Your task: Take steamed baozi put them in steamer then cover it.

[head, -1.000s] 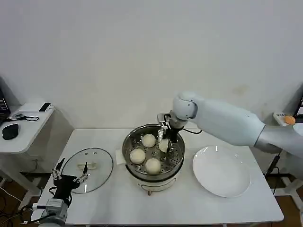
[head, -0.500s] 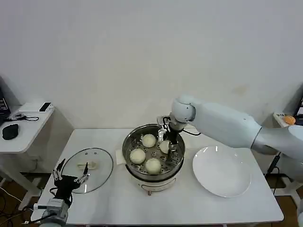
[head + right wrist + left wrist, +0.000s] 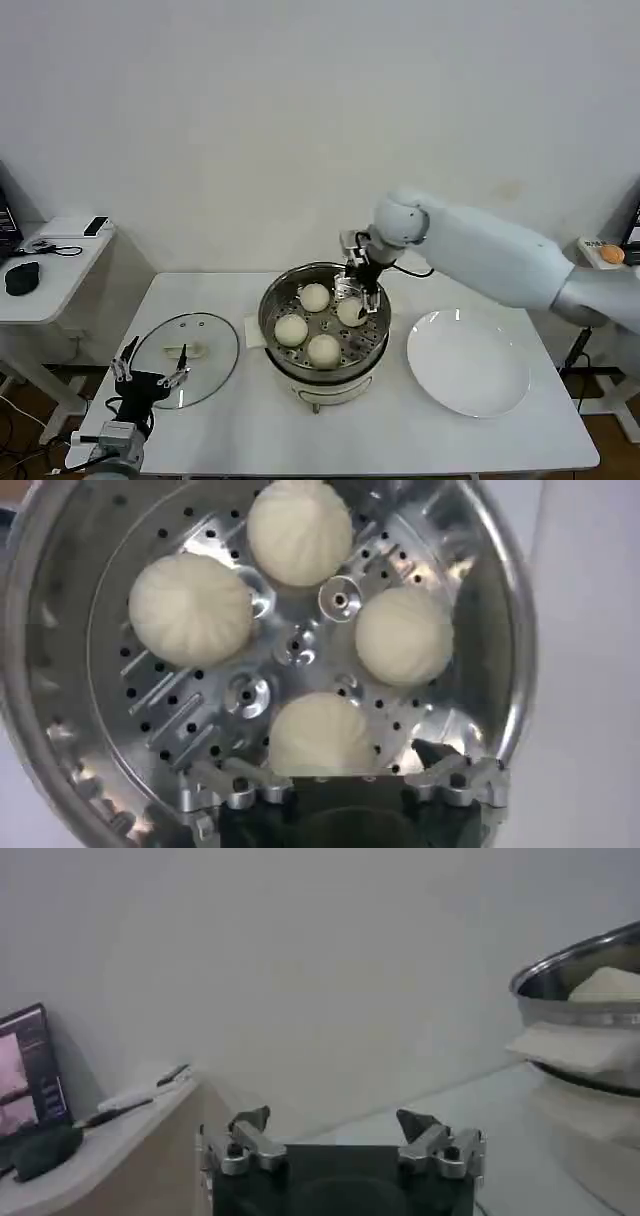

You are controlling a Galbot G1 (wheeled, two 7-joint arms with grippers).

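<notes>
White table [image 3: 400,440] across the lower half of the head view. At frame centre, steamer [image 3: 322,322], shiny steel on a white base, uncovered; inside, on the perforated tray [image 3: 300,655], all four steamed baozi [image 3: 314,297], well spaced, none touching. At centre right, empty white plate [image 3: 468,361], just beside the steamer. At lower left, cover [image 3: 186,357], lying flat on the table, handle up, close beside the steamer. Right gripper [image 3: 357,290] just above the bun at the tray's right edge, fingers spread and holding nothing; in the right wrist view, both fingertips [image 3: 443,765] apart over the nearest bun with the rim behind. Left gripper [image 3: 148,381] at the lower-left corner, near the cover's front edge, fingers spread and empty; likewise spread in the left wrist view [image 3: 340,1148]. Judged progress: loading complete, plate cleared; remaining, to lift the cover and seat it on the steamer rim.
</notes>
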